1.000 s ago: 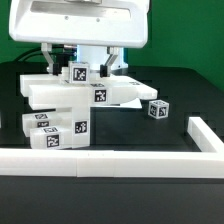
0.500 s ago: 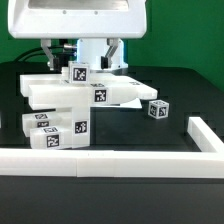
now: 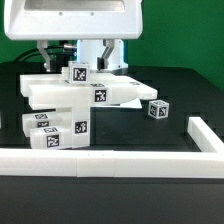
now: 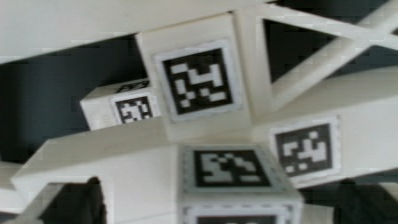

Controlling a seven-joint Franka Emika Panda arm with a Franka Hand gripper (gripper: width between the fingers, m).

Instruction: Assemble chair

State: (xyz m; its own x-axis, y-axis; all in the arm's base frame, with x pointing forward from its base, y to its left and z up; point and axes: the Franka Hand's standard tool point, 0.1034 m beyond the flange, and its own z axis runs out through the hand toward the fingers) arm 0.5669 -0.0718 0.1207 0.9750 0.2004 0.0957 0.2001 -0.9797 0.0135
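in the exterior view, the half-built chair (image 3: 70, 100) sits around nine o'clock from the picture's centre, on the black table (image 3: 190, 85). lowest in it are the lower blocks (image 3: 52, 135), two chunky matte white pieces stacked close, each with black-and-white square tags on its face. above them lies the slab (image 3: 120, 93), flat and wide, reaching toward three o'clock with one tag on its near edge; an upright post under it likely keeps it level for the next joint.

a small tagged block (image 3: 78, 72) stands on the slab at about eleven o'clock. the end effector (image 3: 93, 60) hangs right behind it, low over the assembly, probably to seat or steady that part. its fingers are apart; the wrist view shows a close tag (image 4: 199, 80) and white faces around it.

at three o'clock from the slab a loose cube piece (image 3: 158, 110) lies apart, tilted, probably waiting its turn. the border rail (image 3: 110, 163) runs along six o'clock and turns up near four.
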